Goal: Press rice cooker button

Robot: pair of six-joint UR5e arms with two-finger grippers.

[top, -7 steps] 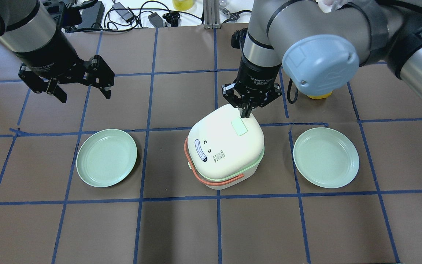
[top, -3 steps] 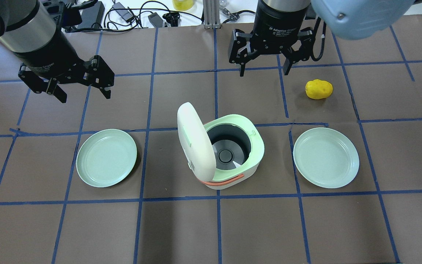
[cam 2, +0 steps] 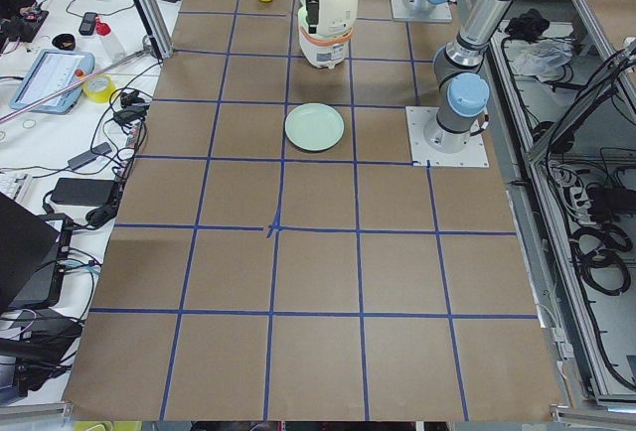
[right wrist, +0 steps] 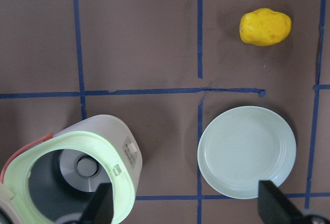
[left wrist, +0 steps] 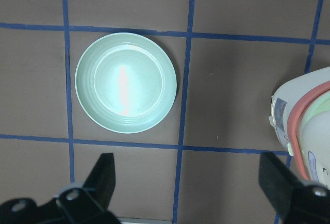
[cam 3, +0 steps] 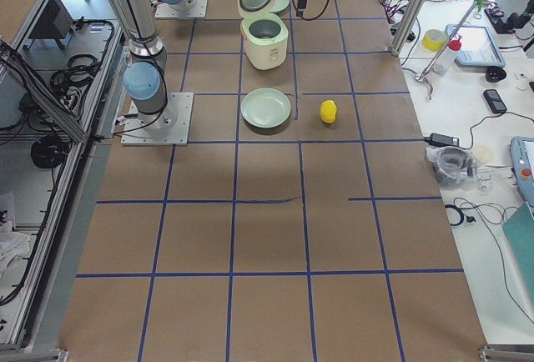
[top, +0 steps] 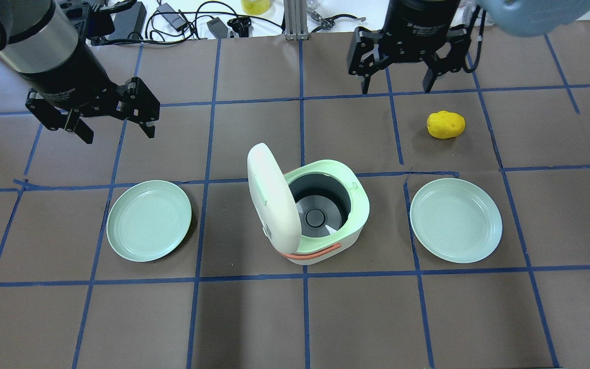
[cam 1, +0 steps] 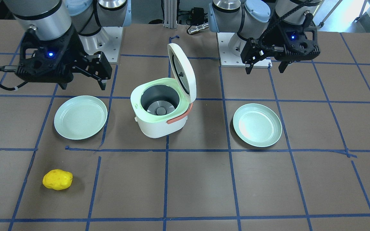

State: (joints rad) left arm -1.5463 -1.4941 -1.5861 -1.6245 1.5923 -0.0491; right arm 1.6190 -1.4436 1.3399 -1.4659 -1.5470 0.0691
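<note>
Front view: rice cooker point(cam 1: 159, 125) is set on bench point(cam 1: 204, 192), lid point(cam 1: 180, 67) stood up, between left jaws and right jaws, lower than both and well apart. Both are spread wide, nothing gripped.
Overhead: well point(top: 325, 190) is occupied only by a grey disc point(top: 317, 218); left plate point(top: 149, 220) and right plate point(top: 456, 220) are bare.
Left wrist: cooker is cut off at frame edge, beside one jaw.
Right wrist: yellow lump point(right wrist: 264, 27) is seen beyond the jaws; lid is almost wholly cropped.

White rice cooker point(top: 269, 197), mint rim point(top: 362, 204); mint plates point(top: 149, 220) point(top: 456, 220); yellow potato point(top: 445, 125); blue-gridded brown table point(top: 254, 323)
</note>
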